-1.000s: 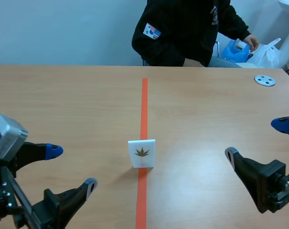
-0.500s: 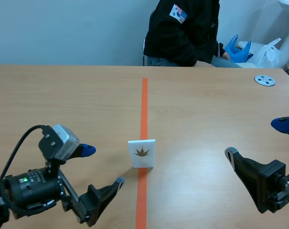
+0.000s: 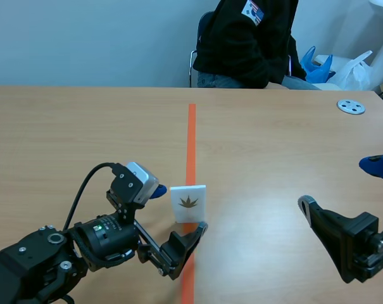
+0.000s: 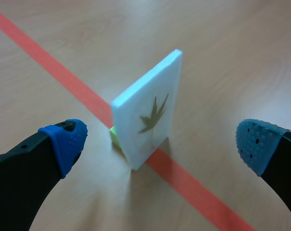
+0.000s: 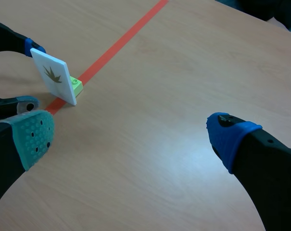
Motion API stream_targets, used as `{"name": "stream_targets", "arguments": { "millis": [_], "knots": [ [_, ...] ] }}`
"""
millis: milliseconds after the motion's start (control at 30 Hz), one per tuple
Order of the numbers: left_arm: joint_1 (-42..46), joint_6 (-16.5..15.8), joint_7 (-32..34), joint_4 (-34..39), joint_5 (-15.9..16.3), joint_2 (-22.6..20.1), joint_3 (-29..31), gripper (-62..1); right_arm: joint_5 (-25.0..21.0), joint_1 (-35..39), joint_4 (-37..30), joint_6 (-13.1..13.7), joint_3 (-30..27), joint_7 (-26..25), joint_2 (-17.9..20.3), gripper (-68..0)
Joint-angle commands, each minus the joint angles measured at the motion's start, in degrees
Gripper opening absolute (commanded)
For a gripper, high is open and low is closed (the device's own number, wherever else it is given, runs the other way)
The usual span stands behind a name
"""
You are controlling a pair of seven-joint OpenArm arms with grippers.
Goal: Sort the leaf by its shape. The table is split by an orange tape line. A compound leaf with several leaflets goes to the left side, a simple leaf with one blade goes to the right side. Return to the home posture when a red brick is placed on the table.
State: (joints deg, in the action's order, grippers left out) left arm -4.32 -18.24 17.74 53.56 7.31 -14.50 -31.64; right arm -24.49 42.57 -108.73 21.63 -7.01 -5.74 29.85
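The left gripper [image 4: 160,143] is spread wide, its 2 blue-padded fingers [image 4: 64,140] flanking, without touching, the upright white card printed with a brown many-pointed leaf [image 4: 147,113]. The card stands on the orange tape line [image 4: 54,67] (a small green block [image 4: 115,134] sits just behind it). The right gripper [image 5: 133,134], likewise spread and holding nothing, hangs well apart over the light wooden table [image 3: 273,145].

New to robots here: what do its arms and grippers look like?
Left arm and right arm are black. Left gripper and right gripper have thick black fingers with dotted pads, blue or grey-green. The left arm bears a silver camera box and black cable.
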Motion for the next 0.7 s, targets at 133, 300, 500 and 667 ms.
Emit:
{"name": "stream_targets", "arguments": {
  "millis": [133, 300, 500, 667],
  "knots": [
    [-2.27, 1.14, 1.4, -0.81, -1.2, 1.92, -1.55, 1.4, -0.37, -0.66, -1.09, -0.22, -0.07, -0.63, -0.02, 0.4],
    [-3.19, 3.41, 1.36, -2.29, -1.18, 2.43, -2.78, -7.1, -0.37, -0.66, -1.09, -0.22, -0.07, -0.63, -0.02, 0.4],
    [-3.67, 5.92, 2.4, -3.98, -1.14, 2.56, -3.63, -25.8, -0.37, -0.66, -1.09, -0.22, -0.07, -0.63, -0.02, 0.4],
    [-4.72, 7.04, 2.93, -5.79, -0.98, 3.74, -3.74, -37.5, -0.37, -0.68, -1.09, -0.22, -0.07, -0.66, -0.02, 0.4]
  ]
}}
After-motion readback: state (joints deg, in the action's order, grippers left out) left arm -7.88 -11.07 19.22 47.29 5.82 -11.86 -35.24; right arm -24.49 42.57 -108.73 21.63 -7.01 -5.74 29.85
